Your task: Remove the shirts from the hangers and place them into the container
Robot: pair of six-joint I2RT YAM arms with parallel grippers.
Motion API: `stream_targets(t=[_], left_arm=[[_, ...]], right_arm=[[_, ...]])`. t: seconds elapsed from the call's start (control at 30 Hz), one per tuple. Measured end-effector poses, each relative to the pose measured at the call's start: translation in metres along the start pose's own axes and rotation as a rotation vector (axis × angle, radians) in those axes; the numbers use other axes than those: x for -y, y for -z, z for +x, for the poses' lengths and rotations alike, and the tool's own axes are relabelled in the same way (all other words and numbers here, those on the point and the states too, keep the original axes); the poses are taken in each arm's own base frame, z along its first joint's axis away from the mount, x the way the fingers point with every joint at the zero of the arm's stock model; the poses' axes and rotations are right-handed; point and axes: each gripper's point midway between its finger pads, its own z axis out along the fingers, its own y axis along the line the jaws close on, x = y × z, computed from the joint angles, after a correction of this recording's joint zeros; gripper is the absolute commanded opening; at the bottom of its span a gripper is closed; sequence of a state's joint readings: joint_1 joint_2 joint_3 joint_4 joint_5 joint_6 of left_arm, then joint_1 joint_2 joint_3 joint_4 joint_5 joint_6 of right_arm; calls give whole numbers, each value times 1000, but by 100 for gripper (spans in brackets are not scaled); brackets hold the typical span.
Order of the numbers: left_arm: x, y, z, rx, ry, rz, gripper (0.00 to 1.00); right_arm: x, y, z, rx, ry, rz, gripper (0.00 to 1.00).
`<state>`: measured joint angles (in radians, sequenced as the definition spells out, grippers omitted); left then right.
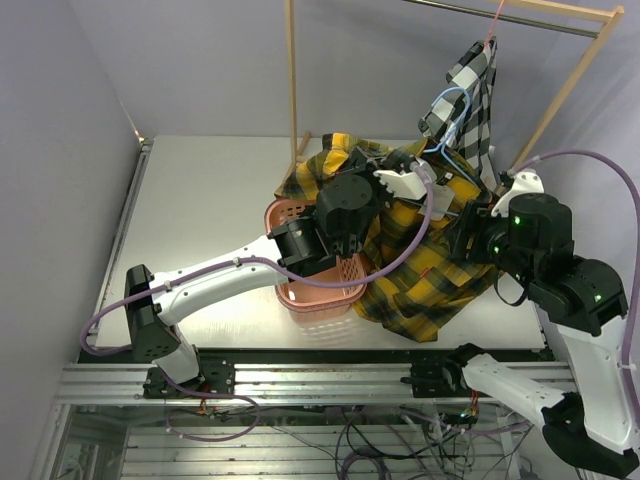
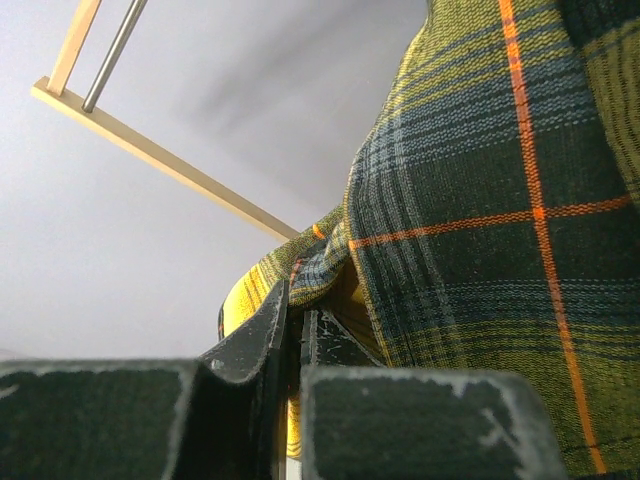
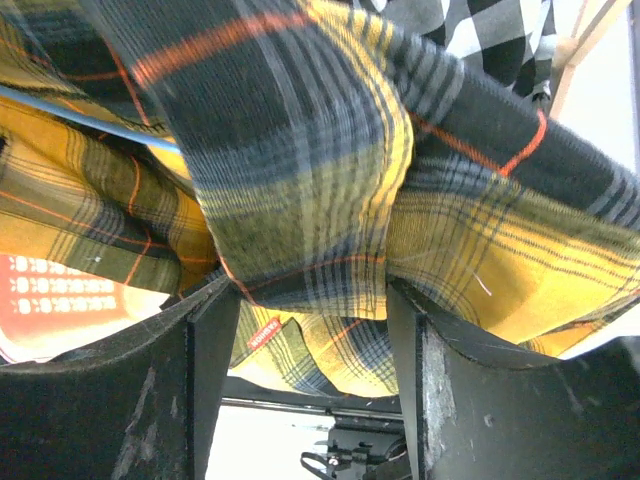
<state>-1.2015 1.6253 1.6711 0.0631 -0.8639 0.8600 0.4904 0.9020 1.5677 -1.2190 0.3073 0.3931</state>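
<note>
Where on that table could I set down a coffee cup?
Bare tabletop lies left of the pink basket, between the left arm and the far edge. The middle and right are crowded: the yellow plaid shirt hangs between the basket and the right arm, under the hanging checked shirt.

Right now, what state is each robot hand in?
Left hand: closed, pinching the yellow plaid shirt.
Right hand: open, jaws either side of a bunch of that shirt.
</note>
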Motion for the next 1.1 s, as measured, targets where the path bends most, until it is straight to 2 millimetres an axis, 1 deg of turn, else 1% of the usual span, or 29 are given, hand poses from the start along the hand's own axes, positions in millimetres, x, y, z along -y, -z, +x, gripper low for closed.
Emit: stream_targets(t=[0.1, 0.2, 0.33, 0.37, 0.47, 0.57, 0.6, 0.63, 0.73, 0.83, 0.87, 0.93, 1.1], left_arm=[[-1, 0, 1, -5, 2, -4, 7], [2, 1, 0, -3, 2, -2, 7], [7, 2, -5, 7, 6, 2, 7], [7, 3, -5, 9, 6, 3, 7], [9, 5, -8, 14, 7, 5, 7], [9, 6, -10, 18, 5, 2, 7], [8, 7, -11, 20, 7, -2, 7], [7, 7, -12, 21, 8, -7, 7], [5, 7, -13, 24, 10, -17, 7], [4, 7, -14, 29, 10, -27, 7], [3, 7, -14, 30, 11, -31, 7], [2, 7, -15, 31, 18, -40, 7], [-1, 7, -16, 34, 34, -56, 7]], right_arm=[[1, -5, 7, -3, -10, 1, 59], [0, -9, 8, 15, -23, -2, 58], [-3, -18, 5, 40, -37, -3, 51], [-4, -21, 5, 43, -42, -1, 48], [-5, -29, 7, 43, -50, 6, 34], [-5, -35, 8, 37, -58, 19, 12], [-3, -36, 8, 35, -61, 31, 4], [-2, -37, 8, 36, -65, 42, 0], [6, -36, 7, 43, -69, 85, 0], [17, -25, 2, 55, -67, 132, 0], [21, -19, -1, 63, -67, 151, 0], [31, -3, -11, 90, -72, 187, 0], [58, 42, -36, 190, -102, 278, 0]])
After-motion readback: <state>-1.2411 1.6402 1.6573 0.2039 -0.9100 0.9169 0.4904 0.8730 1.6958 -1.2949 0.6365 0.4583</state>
